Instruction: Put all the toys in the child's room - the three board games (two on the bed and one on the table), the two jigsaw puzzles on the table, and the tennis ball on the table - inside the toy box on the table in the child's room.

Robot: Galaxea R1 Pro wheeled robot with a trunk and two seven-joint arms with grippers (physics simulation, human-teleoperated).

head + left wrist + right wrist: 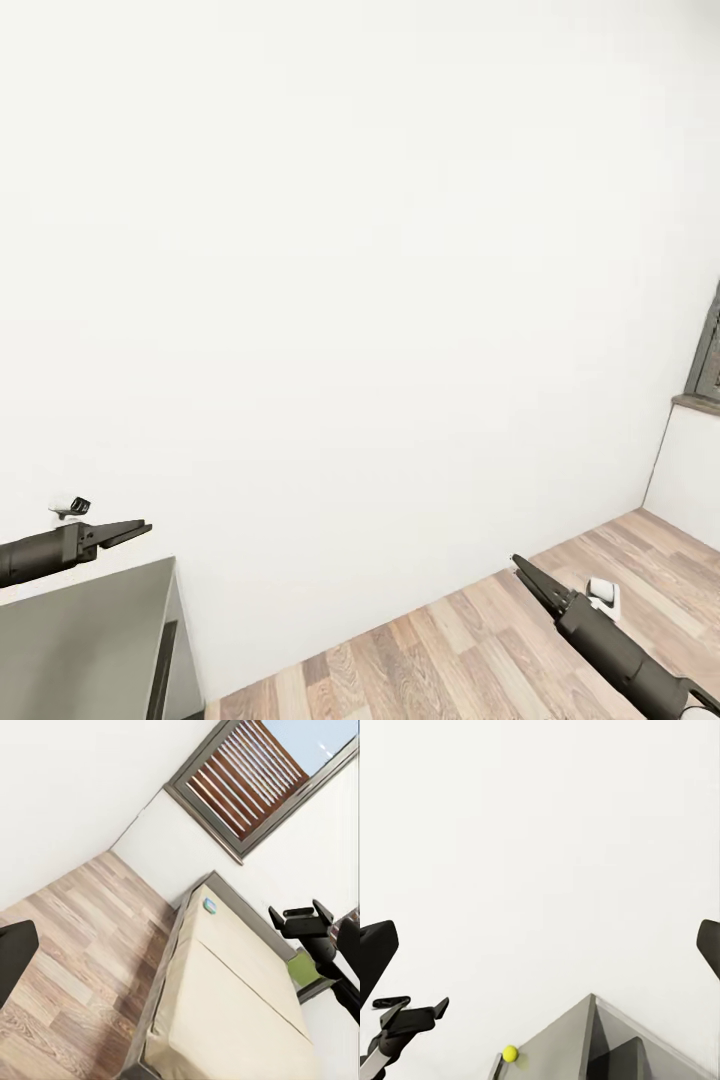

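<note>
The right gripper (520,565) enters the head view at about 5 o'clock, its dark tapered fingers wide apart with nothing between them, above the wood-plank floor (470,640). In the right wrist view, two dark fingertips (375,956) sit far apart at opposite edges of the frame, so the jaws are open.

The left gripper (140,528) comes in at about 8 o'clock in the head view, hanging over the corner of the light-grey table (80,640); its fingers are wide apart and hold nothing. The left wrist view shows two dark fingertips (13,956) at opposite edges of the frame, with a wide gap between them.

A plain white wall (350,250) takes up most of the head view, with a dark-framed window (708,360) at about 3 o'clock.

The tennis ball (510,1053) appears in the right wrist view as a small yellow-green sphere at the edge of the grey table (562,1042), near the left gripper's (416,1016) dark body.

The left wrist view looks across the floor (75,945) to the bed (232,997), with its beige mattress and grey frame, below a slatted window (247,780). A small blue board game (209,905) lies on the mattress near its far corner. A green flat box (304,967) sits at the bed's far edge, partly behind the right gripper (304,919).
</note>
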